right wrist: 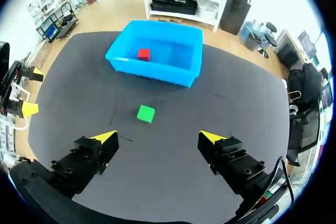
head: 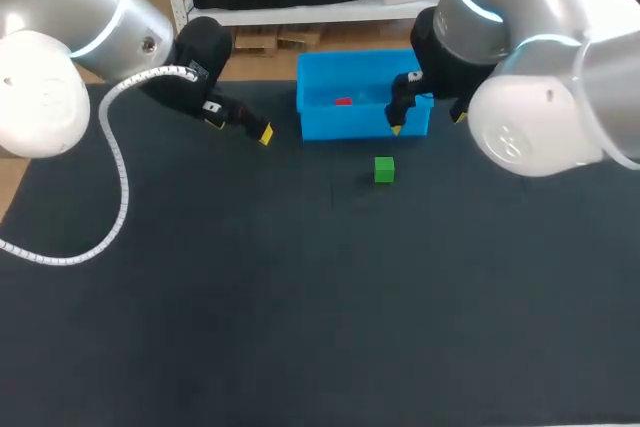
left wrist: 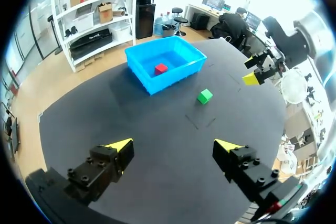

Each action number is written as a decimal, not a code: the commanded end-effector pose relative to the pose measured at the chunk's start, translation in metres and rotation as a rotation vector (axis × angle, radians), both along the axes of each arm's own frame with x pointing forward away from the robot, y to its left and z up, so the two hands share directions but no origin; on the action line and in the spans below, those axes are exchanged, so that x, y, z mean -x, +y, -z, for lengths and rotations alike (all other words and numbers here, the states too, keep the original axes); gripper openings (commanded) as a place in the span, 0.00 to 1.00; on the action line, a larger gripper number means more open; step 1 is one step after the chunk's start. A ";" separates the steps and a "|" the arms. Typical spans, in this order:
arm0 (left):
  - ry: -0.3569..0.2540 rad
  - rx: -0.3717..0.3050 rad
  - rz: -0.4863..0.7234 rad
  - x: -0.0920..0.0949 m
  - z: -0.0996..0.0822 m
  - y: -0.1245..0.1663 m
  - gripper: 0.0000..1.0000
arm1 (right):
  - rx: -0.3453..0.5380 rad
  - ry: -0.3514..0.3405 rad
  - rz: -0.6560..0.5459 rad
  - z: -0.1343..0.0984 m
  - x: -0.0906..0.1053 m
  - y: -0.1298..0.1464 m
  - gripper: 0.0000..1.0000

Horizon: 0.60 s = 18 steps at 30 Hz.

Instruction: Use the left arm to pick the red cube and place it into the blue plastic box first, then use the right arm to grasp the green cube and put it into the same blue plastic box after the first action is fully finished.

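Note:
The red cube (head: 343,101) lies inside the blue plastic box (head: 340,125) at the back middle of the table. The green cube (head: 384,169) sits on the mat just in front of the box. My left gripper (head: 240,127) hovers open and empty to the left of the box. My right gripper (head: 427,123) hangs open and empty by the box's right front corner. In the left wrist view the gripper (left wrist: 174,145) is open, with the green cube (left wrist: 205,96), box (left wrist: 173,80) and red cube (left wrist: 161,68) ahead. The right wrist view's gripper (right wrist: 158,137) is open, the green cube (right wrist: 146,113) just ahead, then the box (right wrist: 157,73) with the red cube (right wrist: 144,54).
The table is covered by a black mat (head: 300,297). A white ribbed cable (head: 120,197) from my left arm loops over the mat's left side. My right gripper (left wrist: 257,72) shows beyond the green cube in the left wrist view.

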<state>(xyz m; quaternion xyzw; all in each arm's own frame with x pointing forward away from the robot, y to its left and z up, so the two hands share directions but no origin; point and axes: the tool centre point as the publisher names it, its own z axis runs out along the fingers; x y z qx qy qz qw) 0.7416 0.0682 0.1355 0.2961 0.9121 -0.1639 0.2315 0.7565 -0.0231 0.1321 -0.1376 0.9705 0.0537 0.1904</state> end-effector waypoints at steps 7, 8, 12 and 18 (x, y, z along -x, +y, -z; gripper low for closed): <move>-0.001 0.004 0.003 0.000 0.000 0.001 1.00 | 0.011 0.092 0.129 0.020 -0.019 0.012 1.00; -0.001 0.004 0.003 0.000 0.000 0.001 1.00 | 0.023 0.098 0.138 0.022 -0.021 0.014 1.00; -0.001 0.004 0.003 0.000 0.000 0.001 1.00 | 0.068 0.112 0.171 0.030 -0.028 0.024 1.00; -0.001 0.004 0.003 0.000 0.000 0.001 1.00 | 0.099 0.133 0.214 0.048 -0.031 0.034 1.00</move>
